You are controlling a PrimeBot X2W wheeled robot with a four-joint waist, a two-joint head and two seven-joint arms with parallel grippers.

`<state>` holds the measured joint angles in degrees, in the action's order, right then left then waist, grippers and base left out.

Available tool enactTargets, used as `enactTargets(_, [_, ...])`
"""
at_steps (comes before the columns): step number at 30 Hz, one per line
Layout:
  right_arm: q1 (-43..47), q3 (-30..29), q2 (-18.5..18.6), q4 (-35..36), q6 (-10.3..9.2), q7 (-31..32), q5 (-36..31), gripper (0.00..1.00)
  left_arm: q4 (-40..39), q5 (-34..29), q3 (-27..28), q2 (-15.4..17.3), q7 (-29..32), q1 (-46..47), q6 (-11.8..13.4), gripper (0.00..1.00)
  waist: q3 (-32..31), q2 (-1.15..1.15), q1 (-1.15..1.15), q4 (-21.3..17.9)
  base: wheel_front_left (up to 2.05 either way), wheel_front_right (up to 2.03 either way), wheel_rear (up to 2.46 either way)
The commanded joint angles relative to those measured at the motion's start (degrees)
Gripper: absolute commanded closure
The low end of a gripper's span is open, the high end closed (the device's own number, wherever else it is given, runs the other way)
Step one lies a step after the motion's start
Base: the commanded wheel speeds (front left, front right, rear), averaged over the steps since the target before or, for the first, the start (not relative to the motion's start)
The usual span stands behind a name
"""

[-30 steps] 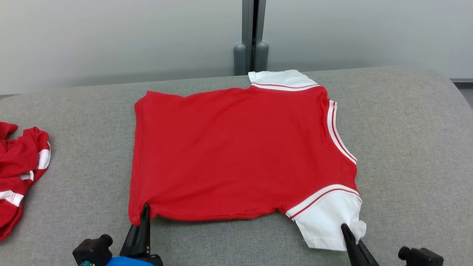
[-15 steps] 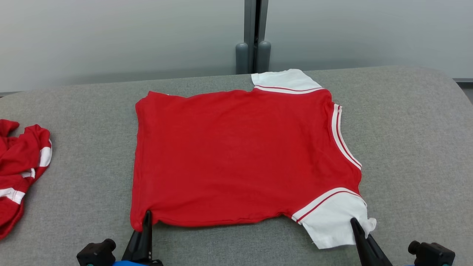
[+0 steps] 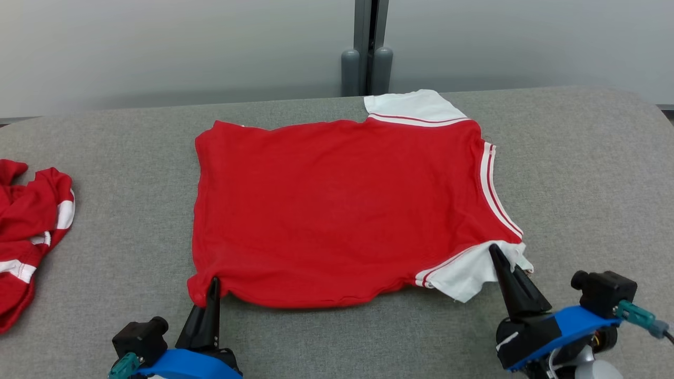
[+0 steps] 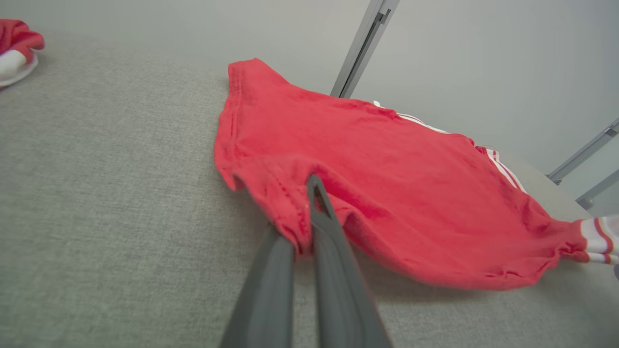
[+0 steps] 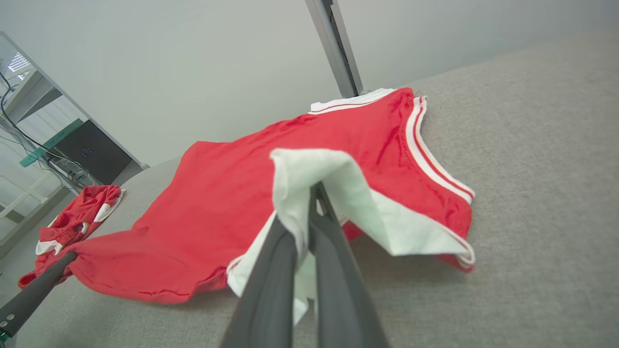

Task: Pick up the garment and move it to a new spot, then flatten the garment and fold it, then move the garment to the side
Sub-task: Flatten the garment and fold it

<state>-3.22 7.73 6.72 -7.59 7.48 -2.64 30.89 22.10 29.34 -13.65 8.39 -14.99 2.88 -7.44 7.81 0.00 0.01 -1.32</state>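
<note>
Fold step | garment [image 3: 337, 210] spread mid grey table [image 3: 579, 173], near edge lifted | left gripper [image 3: 213, 284] clamped on hem corner [image 4: 285, 208], right gripper [image 3: 494, 252] clamped on white sleeve [image 5: 338, 183] | I'd carry both across level, cloth taut, for a straight crease.

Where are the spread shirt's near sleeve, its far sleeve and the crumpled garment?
near sleeve [image 3: 463, 276]: head view, on its white cloth.
far sleeve [image 3: 410, 105]: head view, on its white middle.
crumpled garment [image 3: 26, 210]: head view, on its red folds.
</note>
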Motion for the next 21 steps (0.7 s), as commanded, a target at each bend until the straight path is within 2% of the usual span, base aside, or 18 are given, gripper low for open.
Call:
enactTargets(1, [-2.37,0.35,0.71,-1.30,0.03,0.37,-0.52,1.00,0.19,0.20,-0.22,0.25,-0.28,1.28,-0.03,1.00,0.09,0.00,-0.01,-0.03,0.00,0.00,0.00])
enactTargets(10, [-12.31,2.37,1.05,-9.13,0.03,0.46,-1.41,1.00,1.31,0.29,-1.48,0.69,-0.28,3.55,-0.04,1.00,0.88,0.00,-0.01,0.25,0.00,0.00,0.00])
enactTargets(21, [-26.78,4.95,1.81,-23.24,0.03,-0.83,-1.44,1.00,2.83,0.47,-2.84,1.80,-0.28,7.12,-0.04,1.00,3.39,0.00,-0.01,1.20,0.00,0.00,0.00])
